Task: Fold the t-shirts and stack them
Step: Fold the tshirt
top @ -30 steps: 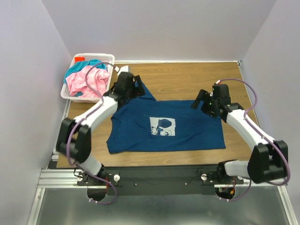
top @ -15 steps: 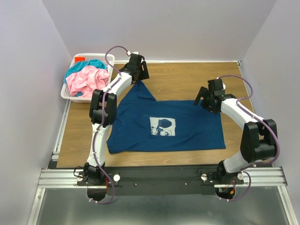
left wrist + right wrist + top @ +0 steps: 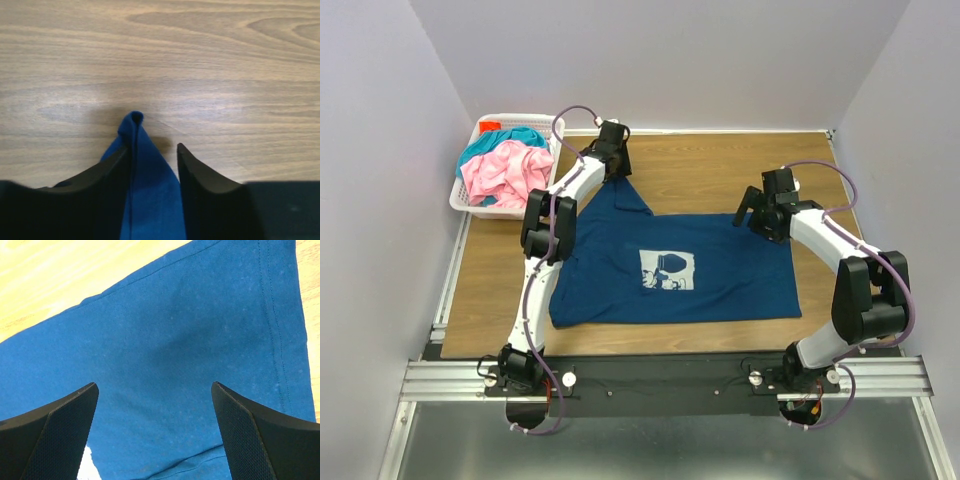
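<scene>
Upper left: pink tee (image 3: 500, 178) and teal tee (image 3: 515, 135) are sitting bunched in the basket (image 3: 463, 205). My left gripper (image 3: 153, 148) is straddling the dark blue tee's (image 3: 720, 285) sleeve tip (image 3: 131, 120), jaws part-open, not pinching. The tee is lying flat mid-worktop (image 3: 720, 165). My right gripper (image 3: 155, 387) is hovering spread wide over its right edge, empty. Cloth is looking light and limp; I'm favouring sleeve and hem corners.

L gripper (image 3: 152, 148) half-open, R gripper (image 3: 154, 385) wide
</scene>
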`<state>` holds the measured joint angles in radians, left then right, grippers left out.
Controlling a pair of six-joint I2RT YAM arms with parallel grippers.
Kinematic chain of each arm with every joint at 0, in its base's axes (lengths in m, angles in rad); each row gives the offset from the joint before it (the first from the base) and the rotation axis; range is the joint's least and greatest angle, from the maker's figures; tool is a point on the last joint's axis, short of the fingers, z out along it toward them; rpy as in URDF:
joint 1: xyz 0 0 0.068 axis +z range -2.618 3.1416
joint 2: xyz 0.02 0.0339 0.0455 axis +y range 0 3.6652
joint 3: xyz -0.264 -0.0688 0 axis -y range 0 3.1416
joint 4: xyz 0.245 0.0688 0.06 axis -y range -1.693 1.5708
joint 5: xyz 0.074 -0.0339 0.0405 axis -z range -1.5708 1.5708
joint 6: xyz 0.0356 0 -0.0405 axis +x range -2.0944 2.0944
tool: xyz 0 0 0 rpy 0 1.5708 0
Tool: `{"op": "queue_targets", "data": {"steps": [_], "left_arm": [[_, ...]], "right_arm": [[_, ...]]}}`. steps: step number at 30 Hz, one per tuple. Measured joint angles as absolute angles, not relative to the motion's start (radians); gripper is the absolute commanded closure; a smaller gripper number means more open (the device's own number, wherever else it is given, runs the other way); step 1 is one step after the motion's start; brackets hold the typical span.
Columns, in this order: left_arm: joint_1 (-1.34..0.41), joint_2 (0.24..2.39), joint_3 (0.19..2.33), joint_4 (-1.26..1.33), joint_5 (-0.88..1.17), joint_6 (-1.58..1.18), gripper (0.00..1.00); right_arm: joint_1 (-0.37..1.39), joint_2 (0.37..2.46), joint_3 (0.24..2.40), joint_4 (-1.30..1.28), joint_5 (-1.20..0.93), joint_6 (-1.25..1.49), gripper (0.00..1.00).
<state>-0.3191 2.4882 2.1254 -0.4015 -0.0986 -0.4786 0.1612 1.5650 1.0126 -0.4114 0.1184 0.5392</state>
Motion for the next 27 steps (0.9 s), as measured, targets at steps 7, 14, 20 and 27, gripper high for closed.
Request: {"op": "queue_targets", "data": {"steps": [7,14,20,27], "left_arm": [[-0.316,2.495,2.131,-0.4,-0.089,-0.482,0.93],[-0.316,2.469,2.069,-0.373,-0.083,-0.487,1.0],[-0.316,2.35,1.892,-0.346,-0.055,-0.498,1.0],[-0.316,2.138,1.666,-0.292,-0.047,-0.534,1.0]], "right_arm": [[0.157,1.565,1.013,-0.412,0.119,0.538,0.0],[0.157,1.565,1.013,-0.412,0.134,0.55,0.0],[0.15,1.63,1.111,-0.419,0.208,0.588,0.0],[0.118,1.728,1.251,-0.413,0.319,0.601,0.0]]}}
